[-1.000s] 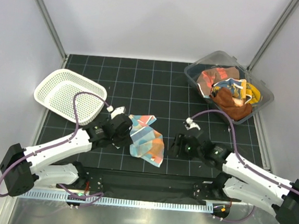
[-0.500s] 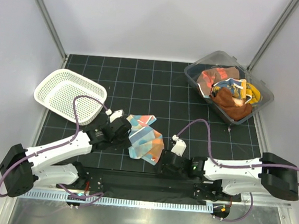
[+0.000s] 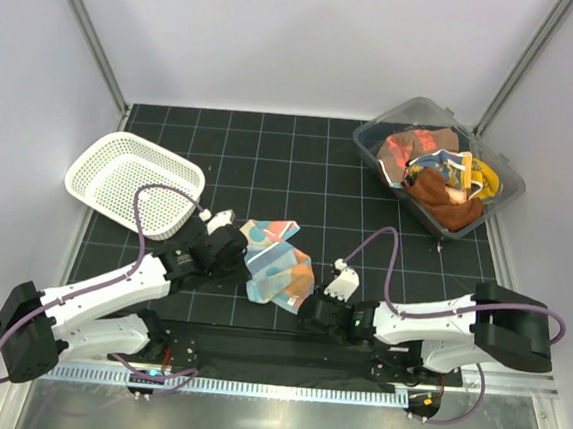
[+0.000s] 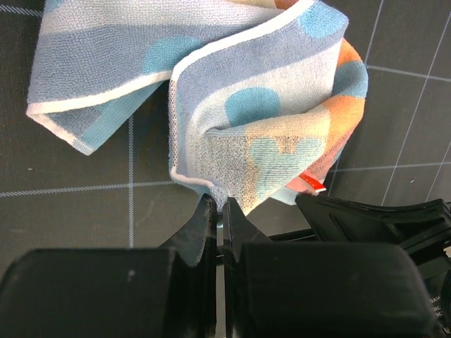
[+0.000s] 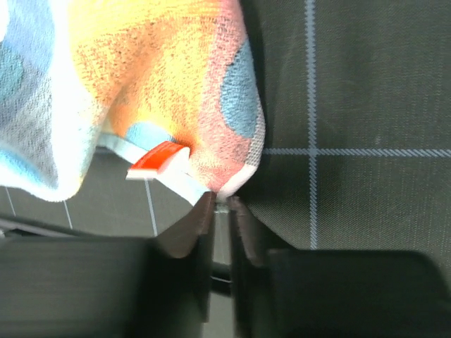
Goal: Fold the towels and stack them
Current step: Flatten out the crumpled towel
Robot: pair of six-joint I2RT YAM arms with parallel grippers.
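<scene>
On the black gridded mat lies one spotted towel, a small terry cloth in pale blue, white and orange with blue dots, loosely folded over itself at the near middle of the mat. The two arms meet it from opposite sides. The left gripper is clenched on the towel's white-hemmed edge on the mat's left side. The right gripper is pinched onto the orange corner toward the mat's near edge, just beside one small red tag. One white mesh basket sits on the mat's far-left part, with nothing visible in it. One clear plastic bin stands at the mat's far-right corner and holds a heap in which three cloths can be told apart: a rust-brown towel, a red-orange towel and a yellow-and-blue towel.
</scene>
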